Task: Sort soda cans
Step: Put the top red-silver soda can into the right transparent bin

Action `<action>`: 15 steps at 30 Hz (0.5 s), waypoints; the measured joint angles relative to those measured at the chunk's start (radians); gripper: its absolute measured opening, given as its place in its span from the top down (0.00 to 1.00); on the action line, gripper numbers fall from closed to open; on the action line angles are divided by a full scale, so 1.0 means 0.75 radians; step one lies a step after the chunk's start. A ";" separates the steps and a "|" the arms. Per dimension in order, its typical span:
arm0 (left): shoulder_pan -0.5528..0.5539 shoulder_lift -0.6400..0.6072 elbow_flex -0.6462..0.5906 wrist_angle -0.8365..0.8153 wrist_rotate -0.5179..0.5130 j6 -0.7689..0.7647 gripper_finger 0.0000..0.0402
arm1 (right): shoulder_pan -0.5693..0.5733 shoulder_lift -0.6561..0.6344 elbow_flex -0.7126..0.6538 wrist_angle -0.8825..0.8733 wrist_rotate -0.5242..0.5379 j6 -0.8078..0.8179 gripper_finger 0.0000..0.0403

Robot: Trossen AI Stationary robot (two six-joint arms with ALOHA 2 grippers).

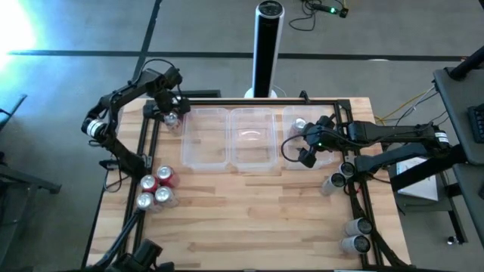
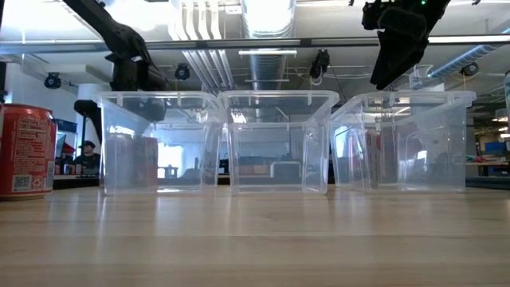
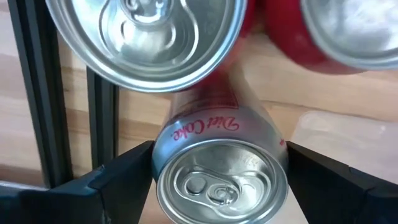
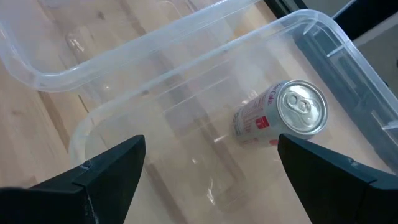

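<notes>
Soda cans at sorting, with three clear tubs in a row across the far half of the table point(image 1: 249, 219).

Right tub point(image 4: 323, 37): holds one silver-grey can with red lettering point(image 4: 283, 115), standing upright on the tub floor; its long axis is vertical and its silver top faces the right wrist camera. In the high view this can point(image 1: 300, 125) sits at the tub's far end.

Middle tub point(image 1: 252, 137) and left tub point(image 1: 205, 138): no can is seen inside either.

Far left corner of the table, just outside the left tub: a silver Diet Coke can point(image 3: 217, 168) stands upright, top up, between the fingers of the left gripper point(image 1: 172, 113). The fingers point(image 3: 118, 180) flank the can body on both sides, with no gap showing at either side; contact cannot be told. Beside it stand another silver-topped can point(image 3: 146, 40) and a red can point(image 3: 323, 31).

Left edge, nearer the front: a cluster of four upright cans point(image 1: 155, 189), some red, silver tops up.

Right edge: further cans point(image 1: 336, 177) near the frame rail, and two silver ones point(image 1: 355, 234) standing upright toward the front corner.

Right gripper point(image 1: 311, 147): held above the right tub, fingers point(image 4: 106, 171) wide apart, holding nothing.
</notes>
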 joint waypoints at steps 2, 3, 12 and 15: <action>0.000 -0.009 0.000 0.005 0.002 -0.003 0.19 | 0.000 0.000 0.001 0.000 0.000 0.001 0.10; 0.000 -0.010 -0.004 0.006 0.003 -0.002 0.19 | 0.000 0.000 0.001 0.000 -0.001 0.005 0.10; -0.002 -0.013 -0.028 0.027 -0.011 0.020 0.19 | 0.001 -0.001 0.000 0.000 -0.068 0.037 0.10; -0.006 -0.028 -0.045 0.049 -0.013 0.026 0.19 | 0.001 -0.002 0.001 0.000 -0.068 0.043 0.10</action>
